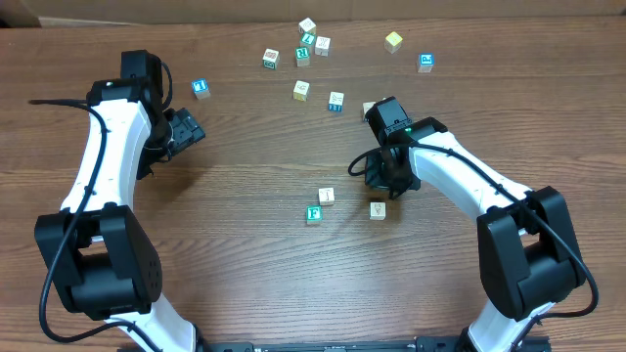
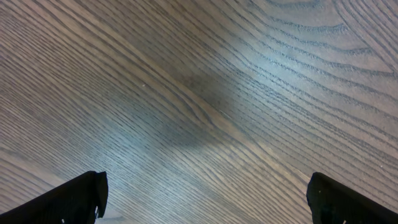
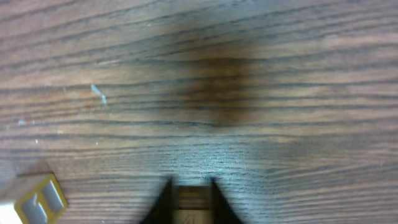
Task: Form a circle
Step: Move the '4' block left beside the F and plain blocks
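1. Two arms over wood worktop (image 1: 245,166). Far L: left pincer (image 1: 186,130) apart, jaws wide, nothing btwn them; its wrist view showed bare wood only.
2. Blue-faced cube (image 1: 200,88) sat just up and R of it, alone, not touching.
3. Top centre: loose scatter of cubes (image 1: 302,56), approx eight, some close together, none in a ring. Circle not yet formed.
4. Lower mid worktop: green-faced cube (image 1: 314,214) w/ cream cube (image 1: 326,196) just beside its upper R corner. Third cube (image 1: 378,209) lay apart to R.
5. Right pincer (image 1: 381,179) pointed down just above that third cube, fingers near together. Its wrist view showed small tan block (image 3: 192,198) btwn the tips; not clamped on it. Gold-framed cube (image 3: 38,200) lay at lower L of that view.
6. Far R, top: yellow cube (image 1: 393,41) and blue-lettered cube (image 1: 425,62), near each other, well apart from lower group.
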`<move>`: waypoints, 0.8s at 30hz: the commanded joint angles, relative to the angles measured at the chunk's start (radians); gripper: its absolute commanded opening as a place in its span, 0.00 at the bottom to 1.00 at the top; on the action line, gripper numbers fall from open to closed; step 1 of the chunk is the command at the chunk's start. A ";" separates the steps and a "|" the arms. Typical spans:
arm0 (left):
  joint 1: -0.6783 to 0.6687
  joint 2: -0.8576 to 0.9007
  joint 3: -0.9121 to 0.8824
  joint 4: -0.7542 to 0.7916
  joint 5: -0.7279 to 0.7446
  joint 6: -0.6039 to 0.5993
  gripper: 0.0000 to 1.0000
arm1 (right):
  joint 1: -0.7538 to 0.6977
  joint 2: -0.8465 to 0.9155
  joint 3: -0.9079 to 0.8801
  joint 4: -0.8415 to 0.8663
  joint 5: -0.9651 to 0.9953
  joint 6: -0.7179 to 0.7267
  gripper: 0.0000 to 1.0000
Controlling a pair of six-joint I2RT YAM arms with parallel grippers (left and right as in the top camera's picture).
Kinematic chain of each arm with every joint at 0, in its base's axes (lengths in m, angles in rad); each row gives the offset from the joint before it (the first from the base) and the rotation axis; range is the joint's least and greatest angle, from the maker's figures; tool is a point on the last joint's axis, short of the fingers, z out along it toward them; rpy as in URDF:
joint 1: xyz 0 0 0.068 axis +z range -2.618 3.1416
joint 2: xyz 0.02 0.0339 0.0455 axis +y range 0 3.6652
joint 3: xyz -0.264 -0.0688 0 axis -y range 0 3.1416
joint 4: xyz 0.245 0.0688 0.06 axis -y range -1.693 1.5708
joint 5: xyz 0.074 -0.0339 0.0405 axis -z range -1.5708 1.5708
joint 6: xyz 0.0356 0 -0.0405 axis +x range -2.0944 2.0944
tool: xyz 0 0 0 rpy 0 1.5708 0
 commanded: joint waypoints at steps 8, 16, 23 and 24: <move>0.000 0.000 0.021 0.000 -0.012 0.011 1.00 | 0.003 -0.113 0.122 -0.136 0.003 0.003 0.13; 0.000 0.000 0.021 0.000 -0.012 0.011 1.00 | 0.005 -0.130 0.087 -0.245 -0.043 0.003 0.40; 0.000 0.000 0.021 0.000 -0.012 0.011 1.00 | 0.035 -0.129 -0.009 -0.188 -0.068 0.003 0.42; 0.000 0.000 0.021 0.000 -0.012 0.011 1.00 | 0.039 -0.129 -0.017 -0.183 -0.068 0.003 0.42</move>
